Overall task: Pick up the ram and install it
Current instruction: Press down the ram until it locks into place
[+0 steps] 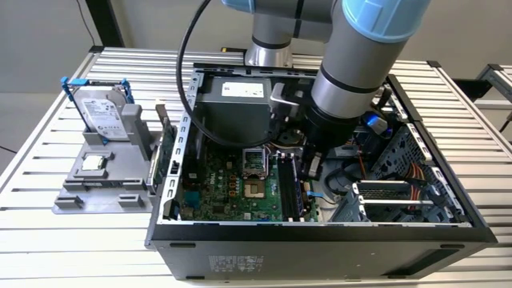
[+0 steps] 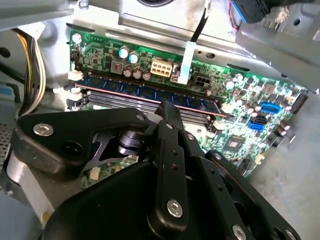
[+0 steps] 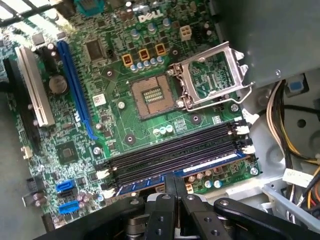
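Blue-green ram (image 2: 150, 95) (slotted) beneath gripper (image 2: 167, 112)

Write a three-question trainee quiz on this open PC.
1. True or false: the ram lies on the table outside the computer case.
2. The CPU socket is: A) empty, B) under a cooler, C) hidden by cables.
3. Fill in: the gripper is poised right over the ___.
Key: 1 false, it sits in a motherboard slot; 2 A; 3 ram.

Grey arm (image 1: 364, 54), light-blue joint caps, black cable (image 1: 186, 72), black screwed gripper (image 2: 167, 145).
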Controlling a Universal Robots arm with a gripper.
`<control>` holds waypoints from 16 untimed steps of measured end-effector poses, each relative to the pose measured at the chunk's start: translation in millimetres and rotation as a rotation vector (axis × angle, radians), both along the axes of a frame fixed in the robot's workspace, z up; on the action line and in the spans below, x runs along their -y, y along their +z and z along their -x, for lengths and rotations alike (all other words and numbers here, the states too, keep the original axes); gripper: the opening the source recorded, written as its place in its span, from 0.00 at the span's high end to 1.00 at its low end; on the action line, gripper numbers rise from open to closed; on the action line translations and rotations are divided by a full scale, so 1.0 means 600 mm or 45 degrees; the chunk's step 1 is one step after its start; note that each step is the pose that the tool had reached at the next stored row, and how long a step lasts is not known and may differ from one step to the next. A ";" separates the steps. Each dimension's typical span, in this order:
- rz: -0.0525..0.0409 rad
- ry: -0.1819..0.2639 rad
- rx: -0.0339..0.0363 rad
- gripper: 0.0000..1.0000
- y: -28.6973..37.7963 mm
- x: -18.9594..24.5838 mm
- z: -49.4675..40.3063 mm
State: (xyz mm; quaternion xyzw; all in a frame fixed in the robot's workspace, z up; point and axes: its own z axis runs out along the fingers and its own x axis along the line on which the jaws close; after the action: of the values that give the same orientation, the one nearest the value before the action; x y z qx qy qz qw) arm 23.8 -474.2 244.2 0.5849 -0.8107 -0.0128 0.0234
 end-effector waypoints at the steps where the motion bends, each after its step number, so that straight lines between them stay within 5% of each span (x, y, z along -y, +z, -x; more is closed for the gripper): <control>1: 0.000 0.015 0.0000 1.00 0.000 0.0000 0.000; 16: -0.004 0.273 -0.0002 1.00 -0.003 -0.0001 -0.002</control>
State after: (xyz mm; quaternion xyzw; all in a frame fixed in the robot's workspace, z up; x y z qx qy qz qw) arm 25.0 -474.1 242.5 0.6684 -0.7434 -0.0115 0.0238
